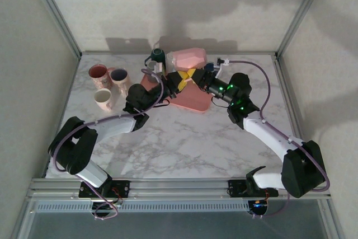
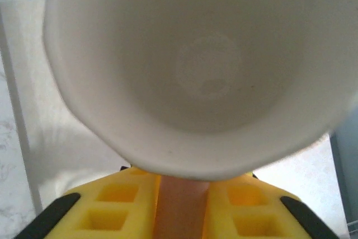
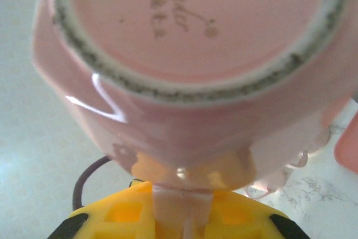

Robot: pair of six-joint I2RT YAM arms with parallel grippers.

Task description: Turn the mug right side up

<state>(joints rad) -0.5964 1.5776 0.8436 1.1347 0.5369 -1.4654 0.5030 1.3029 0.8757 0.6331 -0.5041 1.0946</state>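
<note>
well, the pink mug (image 1: 187, 59) was off the table (image 1: 184, 144) at this point. it lay on its side in the air at the far middle of the scene, just above the far edge of the pink tray (image 1: 193, 104).

you had both arms on it. the left gripper (image 2: 182, 197) looked straight into the white inside. its yellow fingers (image 2: 120, 211) were pressed in on a strip of pink at the rim, so it was pinching the mug at the mouth end. the right gripper (image 3: 182, 208) faced the stamped base, and its jaws were nipped tight on a pale pink part just under that base. i could not tell whether that part was the handle or the wall.

i judged the step in hand to be the turn itself, caught halfway: the mouth seemed to face left and the base right, neither one up. the next move called for you to roll the mug until the base pointed down. you could do that with both wrists turning together, or with one grip let go so the other could swing it. then you would lower it level onto a bare part of the tray or the marble. you also needed to mind the green mug (image 1: 156, 55), which stood just beside it on the left.
</note>
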